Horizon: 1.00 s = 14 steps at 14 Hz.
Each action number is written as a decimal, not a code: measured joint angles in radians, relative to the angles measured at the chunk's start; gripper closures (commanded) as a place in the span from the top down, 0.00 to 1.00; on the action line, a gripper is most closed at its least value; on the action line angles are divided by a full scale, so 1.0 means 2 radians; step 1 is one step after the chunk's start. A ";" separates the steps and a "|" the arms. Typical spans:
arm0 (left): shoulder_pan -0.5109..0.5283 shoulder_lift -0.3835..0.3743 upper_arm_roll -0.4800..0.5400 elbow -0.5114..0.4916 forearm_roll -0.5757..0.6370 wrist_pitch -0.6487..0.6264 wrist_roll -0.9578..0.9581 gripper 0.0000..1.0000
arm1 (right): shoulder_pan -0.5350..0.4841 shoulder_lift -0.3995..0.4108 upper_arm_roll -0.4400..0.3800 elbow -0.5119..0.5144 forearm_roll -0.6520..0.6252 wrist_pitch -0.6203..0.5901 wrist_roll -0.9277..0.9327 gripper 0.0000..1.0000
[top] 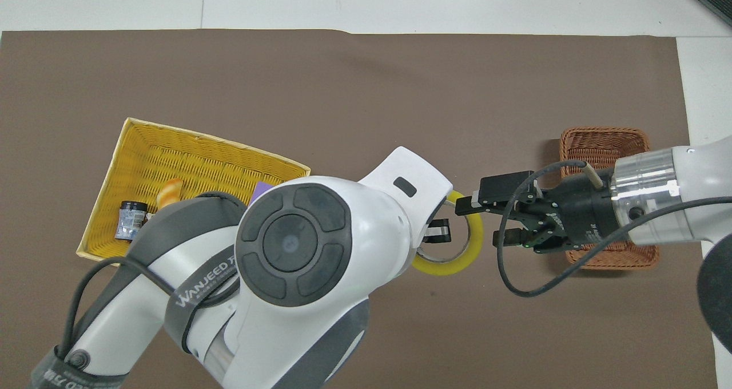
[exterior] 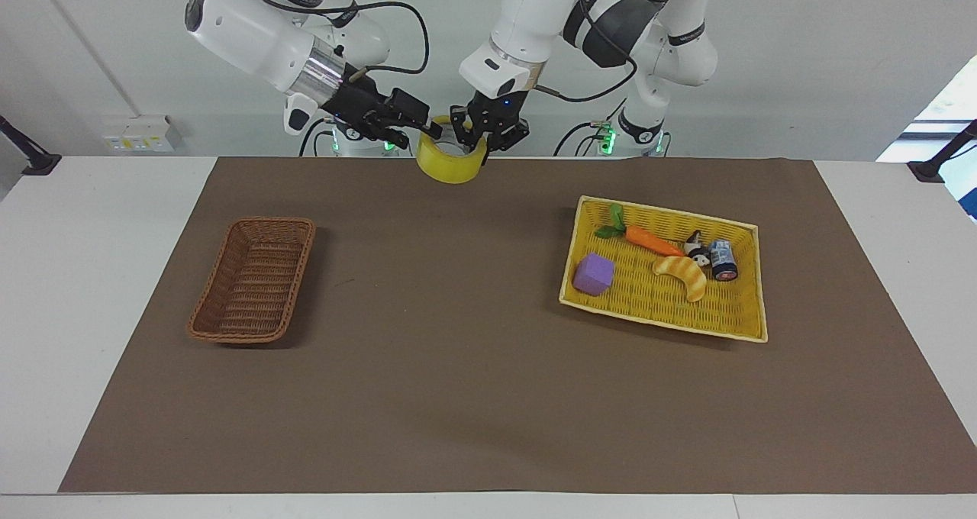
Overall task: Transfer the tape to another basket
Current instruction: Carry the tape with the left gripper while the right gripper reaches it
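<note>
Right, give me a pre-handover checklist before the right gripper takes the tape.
1. Left gripper holding the tape: ok, one finger inside the core, roll hanging in the air.
2. Right gripper at the tape's rim: ok, its open fingers have reached it.
3. Right gripper closed on the tape: not ok, not yet.
4. Brown basket free to receive: ok, nothing in it.
5. Tape out of the yellow basket: ok.

Yellow tape, dark-brown woven basket
</note>
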 measured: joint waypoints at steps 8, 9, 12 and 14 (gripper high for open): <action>-0.002 0.003 -0.001 0.001 0.000 0.010 0.000 0.00 | 0.001 -0.008 0.001 -0.007 -0.031 -0.014 -0.040 0.23; -0.002 0.004 -0.001 0.001 0.000 0.012 0.000 0.00 | 0.001 -0.009 0.001 -0.007 -0.034 -0.015 -0.042 0.23; -0.002 0.005 0.000 0.002 0.006 0.019 0.002 1.00 | 0.000 -0.011 0.001 -0.008 -0.041 -0.019 -0.044 0.04; -0.002 0.005 0.001 0.009 0.009 0.030 0.002 1.00 | 0.001 -0.011 0.001 -0.012 -0.047 -0.022 -0.044 0.00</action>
